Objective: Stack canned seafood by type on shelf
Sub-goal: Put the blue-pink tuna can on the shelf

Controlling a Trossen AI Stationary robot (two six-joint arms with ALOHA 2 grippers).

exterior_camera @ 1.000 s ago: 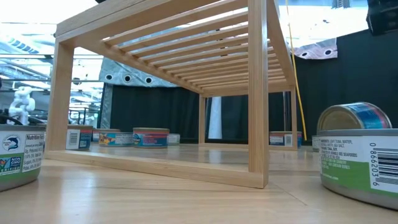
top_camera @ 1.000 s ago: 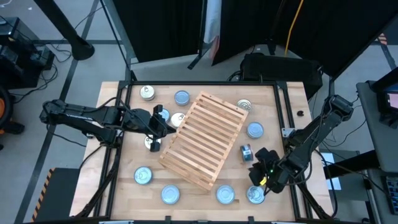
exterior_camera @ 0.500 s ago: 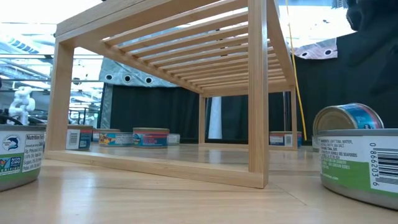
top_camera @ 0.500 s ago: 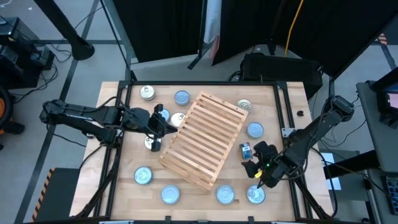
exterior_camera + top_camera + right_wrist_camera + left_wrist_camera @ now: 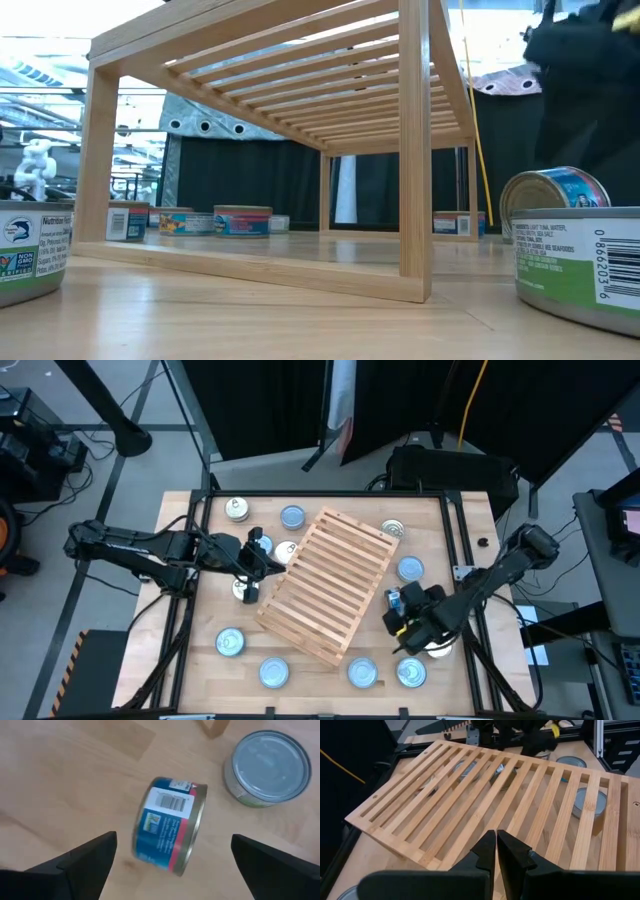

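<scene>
Since the earlier frame the right gripper (image 5: 404, 626) has travelled up from the tabletop's near edge to just beside the shelf (image 5: 327, 585), its fingers (image 5: 82, 862) now spread wide. A blue-and-red tin (image 5: 170, 831) lies on its side between them, apparently untouched. The right wrist view shows that tin whole; from above the arm hides only part of it. The left gripper (image 5: 496, 851), pinched shut and empty, hovers at the shelf's opposite edge.
</scene>
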